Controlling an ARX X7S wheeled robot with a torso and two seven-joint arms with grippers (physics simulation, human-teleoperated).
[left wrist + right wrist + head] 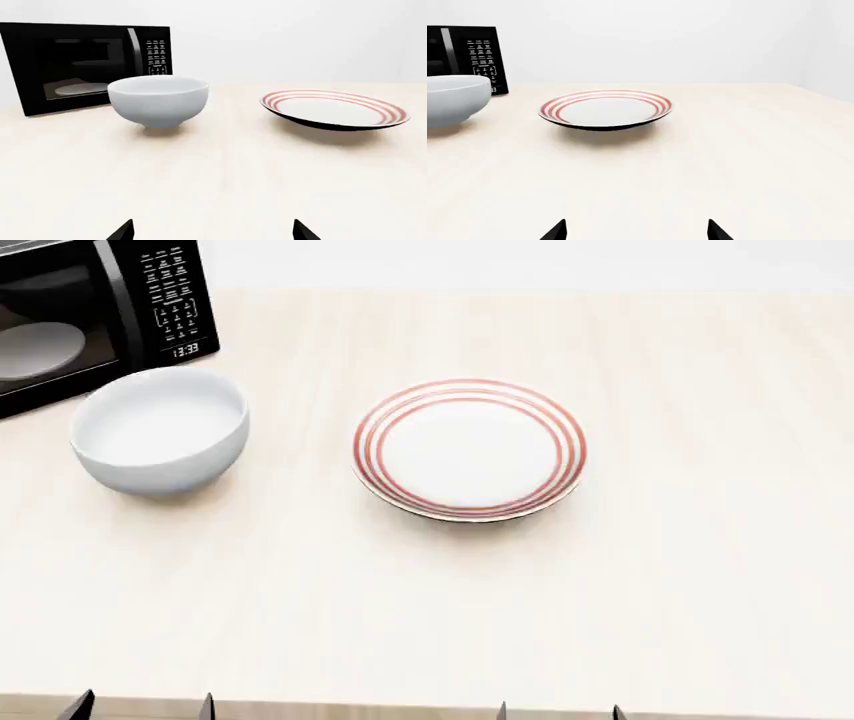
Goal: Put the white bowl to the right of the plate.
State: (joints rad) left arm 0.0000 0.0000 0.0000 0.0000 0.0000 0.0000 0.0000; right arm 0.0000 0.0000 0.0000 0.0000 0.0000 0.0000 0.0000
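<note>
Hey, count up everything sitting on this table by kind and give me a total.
Bowls: 1, the plain glossy white round deep bowl
Plates: 1, the round flat white plate with red rings
Microwaves: 1, the black microwave oven, with a pale dish behind its door
Total on the pale wooden table: 3
</note>
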